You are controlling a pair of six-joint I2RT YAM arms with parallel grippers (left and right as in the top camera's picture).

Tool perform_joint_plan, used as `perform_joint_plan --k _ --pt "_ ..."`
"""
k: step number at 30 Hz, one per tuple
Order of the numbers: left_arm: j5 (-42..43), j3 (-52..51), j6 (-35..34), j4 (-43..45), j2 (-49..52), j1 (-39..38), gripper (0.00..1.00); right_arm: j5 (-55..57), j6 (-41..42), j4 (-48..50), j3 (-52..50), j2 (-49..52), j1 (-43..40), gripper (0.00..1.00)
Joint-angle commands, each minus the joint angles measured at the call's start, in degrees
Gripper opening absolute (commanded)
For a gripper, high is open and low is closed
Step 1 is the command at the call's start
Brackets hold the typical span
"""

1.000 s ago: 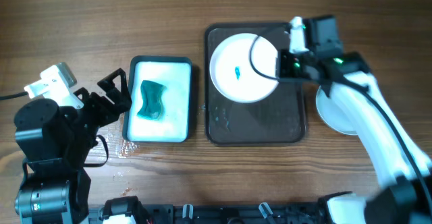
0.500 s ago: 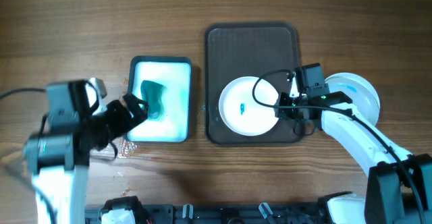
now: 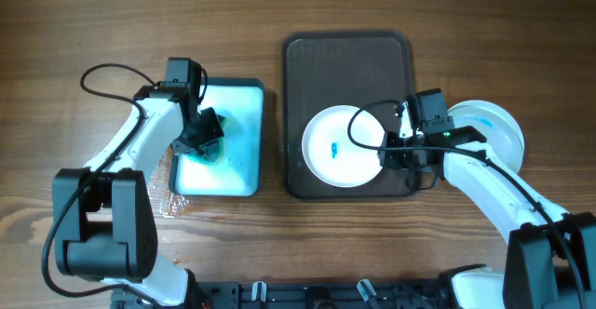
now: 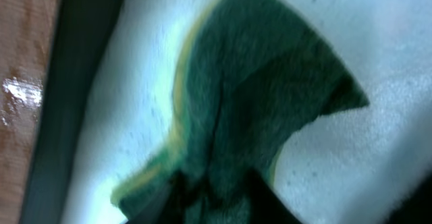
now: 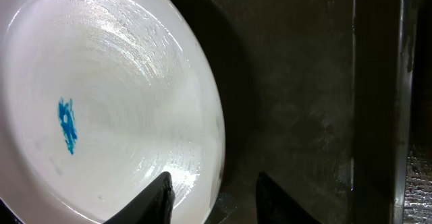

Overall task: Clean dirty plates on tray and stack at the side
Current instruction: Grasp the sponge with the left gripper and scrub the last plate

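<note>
Overhead, wooden table; left hand closing on sponge, right hand at plate

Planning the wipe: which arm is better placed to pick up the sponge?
Left. Its gripper is already over the green sponge in the white basin; the right gripper is at the plate.

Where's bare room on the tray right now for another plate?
The tray's far half is bare, bordered by its far rim and the smeared plate. The near half is crowded: that plate fills it, with the right gripper at its right edge. Beyond the tray's right rim lies another plate.
</note>
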Motion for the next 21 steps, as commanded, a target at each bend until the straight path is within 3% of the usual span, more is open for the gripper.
perform_joint_plan --k 1,3,7,9,10,17,20,21 --pt "-4.22 -0.17 -0.04 2.47 0.74 -0.33 0.12 -0.52 -0.9 -0.04 -0.37 -0.22 -0.13 0.41" --pt "-5.2 -0.7 -0.02 2.95 0.96 -0.55 0.59 -0.52 -0.9 -0.28 -0.37 -0.22 -0.13 0.41" --pt "-5.18 -3.67 -0.04 6.03 0.96 -1.33 0.48 -0.52 -0.9 -0.59 -0.37 -0.22 -0.13 0.41" --pt "-5.18 -5.99 -0.04 8.55 0.96 -2.25 0.29 -0.52 -0.9 -0.98 -0.37 -0.22 -0.13 0.4" --pt "-5.18 -6.21 -0.04 9.11 0.96 -2.78 0.04 -0.52 -0.85 -1.16 -0.37 -0.22 -0.13 0.4" --pt "-5.2 9.46 0.42 -8.61 -6.01 -2.82 0.04 4.33 5.7 -1.99 -0.42 -0.22 -0.2 0.42" --pt "-5.18 17.38 0.42 -16.81 -12.17 -3.91 0.04 -2.91 -8.02 0.17 -0.44 -0.22 -0.2 0.45" --pt "-5.18 17.38 0.42 -17.07 -13.49 -4.74 0.04 -2.91 -7.87 0.2 -0.44 -0.22 -0.2 0.45"
